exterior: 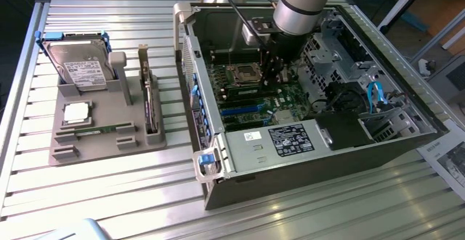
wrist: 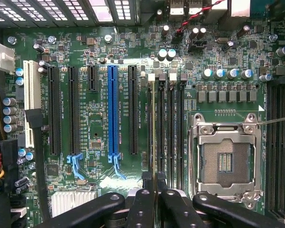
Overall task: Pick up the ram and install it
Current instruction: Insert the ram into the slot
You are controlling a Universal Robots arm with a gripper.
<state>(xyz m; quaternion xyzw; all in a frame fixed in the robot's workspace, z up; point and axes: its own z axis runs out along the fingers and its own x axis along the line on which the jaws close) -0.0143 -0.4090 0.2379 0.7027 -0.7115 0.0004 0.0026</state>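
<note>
One stick of ram (wrist: 153, 128) sits edge-on between the fingers of my claw (wrist: 155, 192). The claw is pressed together on the stick, pinching it by the edge nearest the wrist camera. From the wrist view I look straight down the thin green board. It runs along the row of black memory slots (wrist: 173, 133), on the side of that row nearest the long expansion slots and the blue slot (wrist: 113, 109). The open processor socket (wrist: 225, 161) lies beyond the row on the other side. I cannot tell whether the ram's far edge touches a slot or hangs just above it.

In the exterior view the arm (exterior: 301, 6) reaches down into the open case (exterior: 305, 158), which lies on its side on the slatted desk (exterior: 145, 196). On the exterior view's left, well apart from the case, a grey tray (exterior: 109, 147) carries a second stick (exterior: 102, 130) of the same kind. The tray also holds a hard drive (exterior: 84, 66), a square silver chip (exterior: 76, 112) and an expansion card (exterior: 149, 109) standing on edge.
</note>
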